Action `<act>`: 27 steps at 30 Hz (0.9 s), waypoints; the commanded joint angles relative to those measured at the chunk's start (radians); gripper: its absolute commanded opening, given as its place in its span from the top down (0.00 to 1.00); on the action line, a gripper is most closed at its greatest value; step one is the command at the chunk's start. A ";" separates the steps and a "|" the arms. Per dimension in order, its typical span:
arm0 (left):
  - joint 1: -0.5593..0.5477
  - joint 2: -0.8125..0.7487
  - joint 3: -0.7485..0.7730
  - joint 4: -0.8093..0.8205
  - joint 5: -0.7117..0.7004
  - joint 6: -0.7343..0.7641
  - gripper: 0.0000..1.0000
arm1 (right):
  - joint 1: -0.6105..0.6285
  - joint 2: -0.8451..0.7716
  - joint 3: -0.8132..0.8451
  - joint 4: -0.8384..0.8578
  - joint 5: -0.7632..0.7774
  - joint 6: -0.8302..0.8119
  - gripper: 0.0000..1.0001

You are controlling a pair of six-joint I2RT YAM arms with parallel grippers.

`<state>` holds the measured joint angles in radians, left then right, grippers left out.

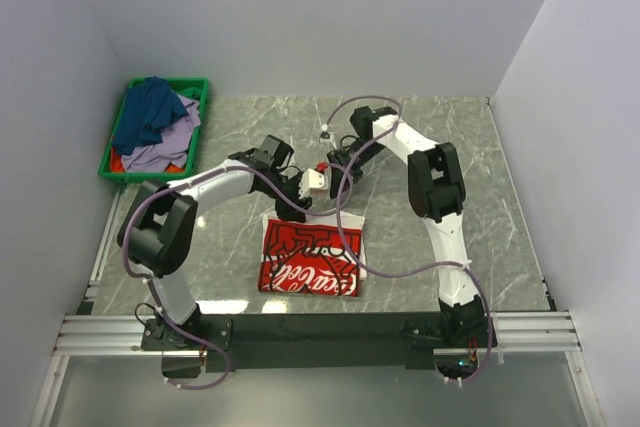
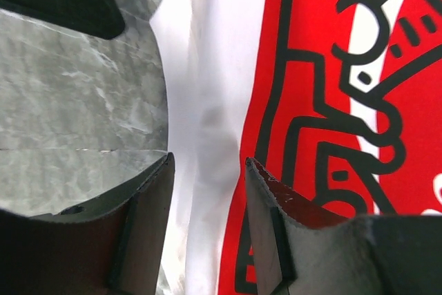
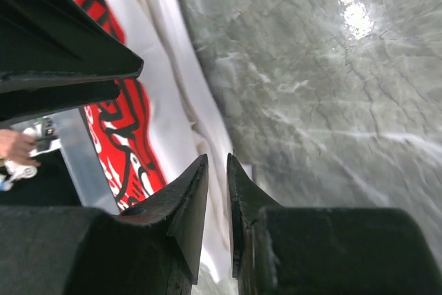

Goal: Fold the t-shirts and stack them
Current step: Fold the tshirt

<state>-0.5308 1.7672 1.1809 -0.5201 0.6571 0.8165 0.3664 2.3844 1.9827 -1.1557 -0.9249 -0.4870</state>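
A folded white t-shirt with a large red and black print lies flat on the marble table, in front of both grippers. My left gripper hovers over its far left edge. In the left wrist view that gripper is open, with the shirt's white border and red print below it. My right gripper is above the shirt's far right edge. In the right wrist view it is almost shut, a thin slit between the jaws, holding nothing, over the white cloth. Dark blue, lavender and red shirts lie crumpled in the crate.
A green plastic crate stands at the far left corner of the table. Walls close in the table at the left, back and right. A metal rail with both arm bases runs along the near edge.
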 commanded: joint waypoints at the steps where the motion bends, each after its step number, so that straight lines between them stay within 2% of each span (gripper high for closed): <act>1: 0.000 0.029 0.042 -0.018 0.013 0.030 0.50 | 0.028 0.042 0.028 -0.030 -0.046 0.015 0.76; 8: 0.000 0.074 0.048 -0.003 -0.024 0.006 0.52 | 0.046 0.067 -0.021 0.008 -0.002 0.059 0.76; 11: 0.002 0.078 0.051 -0.014 -0.027 0.010 0.57 | 0.048 0.078 -0.021 0.027 0.038 0.087 0.77; 14: 0.000 0.067 0.060 -0.047 -0.011 0.019 0.72 | 0.046 0.076 -0.027 0.034 0.081 0.105 0.78; 15: 0.003 0.052 0.060 -0.058 -0.008 0.023 0.81 | 0.045 0.072 -0.034 0.057 0.104 0.120 0.78; 19: 0.009 0.000 0.056 -0.107 0.022 0.047 0.99 | 0.046 0.067 -0.048 0.053 0.124 0.116 0.79; 27: 0.049 -0.094 0.042 -0.153 0.019 0.042 0.99 | 0.046 0.056 -0.082 0.063 0.132 0.108 0.80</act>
<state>-0.5011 1.7309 1.2018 -0.6376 0.6571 0.8371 0.4145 2.4554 1.9247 -1.1347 -0.8867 -0.3580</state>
